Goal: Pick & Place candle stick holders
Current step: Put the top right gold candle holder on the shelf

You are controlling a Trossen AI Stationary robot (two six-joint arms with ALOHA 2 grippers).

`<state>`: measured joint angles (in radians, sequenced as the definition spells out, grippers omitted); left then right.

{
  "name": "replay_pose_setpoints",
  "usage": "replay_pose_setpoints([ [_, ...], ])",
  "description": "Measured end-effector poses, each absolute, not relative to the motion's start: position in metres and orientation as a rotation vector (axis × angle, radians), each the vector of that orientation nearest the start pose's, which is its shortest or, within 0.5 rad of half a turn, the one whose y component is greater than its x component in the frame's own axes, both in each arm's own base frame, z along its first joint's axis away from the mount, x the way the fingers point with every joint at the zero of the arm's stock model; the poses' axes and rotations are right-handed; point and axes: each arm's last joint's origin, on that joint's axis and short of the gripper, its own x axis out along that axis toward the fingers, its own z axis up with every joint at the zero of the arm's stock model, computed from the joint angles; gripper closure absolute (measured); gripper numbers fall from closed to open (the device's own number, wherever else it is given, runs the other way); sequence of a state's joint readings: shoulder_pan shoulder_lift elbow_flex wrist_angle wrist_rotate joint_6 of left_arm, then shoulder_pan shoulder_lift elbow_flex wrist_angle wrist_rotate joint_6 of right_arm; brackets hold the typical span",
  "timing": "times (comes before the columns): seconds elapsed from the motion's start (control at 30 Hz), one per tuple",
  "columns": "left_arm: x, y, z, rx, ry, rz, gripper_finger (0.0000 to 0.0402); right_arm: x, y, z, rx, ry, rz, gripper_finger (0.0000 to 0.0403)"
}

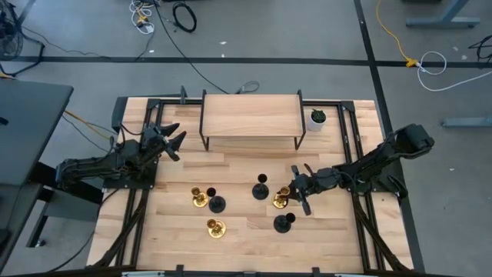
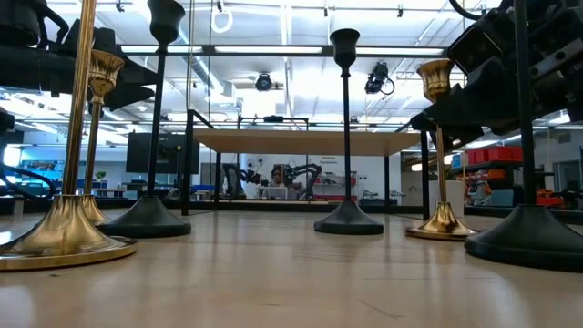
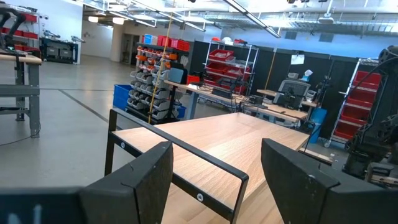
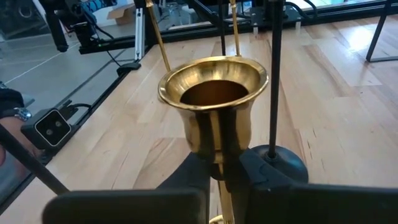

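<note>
Three gold and three black candle stick holders stand upright on their round bases on the wooden table (image 1: 338, 238). My right gripper (image 1: 295, 192) is shut on the gold holder (image 1: 281, 200) right of centre; its flared cup (image 4: 214, 93) fills the right wrist view. A black holder (image 1: 261, 188) stands just left of it and another (image 1: 284, 223) nearer the front. Two gold holders (image 1: 199, 198) (image 1: 216, 228) and a black one (image 1: 217, 204) stand at the centre left. My left gripper (image 1: 173, 142) waits open at the back left, above the table. My right gripper pinches the gold holder's thin stem (image 4: 219, 163) just under the cup, between its two fingers (image 4: 267, 177). The fingers come from the table's right side, nearly level and slanting slightly down, across the stem. The holder stands upright with its base (image 2: 442, 223) on the table.
A low wooden shelf on a black frame (image 1: 250, 115) stands at the back centre, with a small white pot with a green plant (image 1: 317, 118) at its right end. Bare table lies along the front edge and at the far left.
</note>
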<state>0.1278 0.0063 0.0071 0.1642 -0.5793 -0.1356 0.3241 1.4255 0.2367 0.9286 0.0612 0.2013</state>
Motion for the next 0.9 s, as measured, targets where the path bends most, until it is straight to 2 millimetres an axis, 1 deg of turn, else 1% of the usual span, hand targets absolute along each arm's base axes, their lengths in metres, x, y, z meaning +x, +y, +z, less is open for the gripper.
replay_pose_setpoints([
  [0.23,0.089,0.027,0.180,-0.167,-0.212,0.693,0.0157,0.206,0.066,0.153,0.162,0.217,0.233,0.0381],
  [0.43,0.089,0.027,0.180,-0.167,-0.212,0.693,0.0157,0.200,0.053,0.170,0.173,0.181,0.186,0.0381],
  [0.53,0.089,0.027,0.180,-0.167,-0.212,0.693,0.0157,0.201,0.047,0.180,0.169,0.216,0.150,0.0381],
  [0.63,0.089,0.027,0.180,-0.167,-0.212,0.693,0.0157,0.205,0.041,0.196,0.143,0.285,0.113,0.0381],
  [0.73,0.089,0.027,0.180,-0.167,-0.212,0.693,0.0157,0.211,0.037,0.217,0.085,0.347,0.067,0.0381],
  [0.83,0.089,0.027,0.180,-0.167,-0.212,0.693,0.0157,0.216,0.033,0.240,0.021,0.356,0.054,0.0381],
  [0.9,0.089,0.027,0.180,-0.168,-0.212,0.694,0.0157,0.218,0.031,0.254,-0.011,0.333,0.053,0.0381],
])
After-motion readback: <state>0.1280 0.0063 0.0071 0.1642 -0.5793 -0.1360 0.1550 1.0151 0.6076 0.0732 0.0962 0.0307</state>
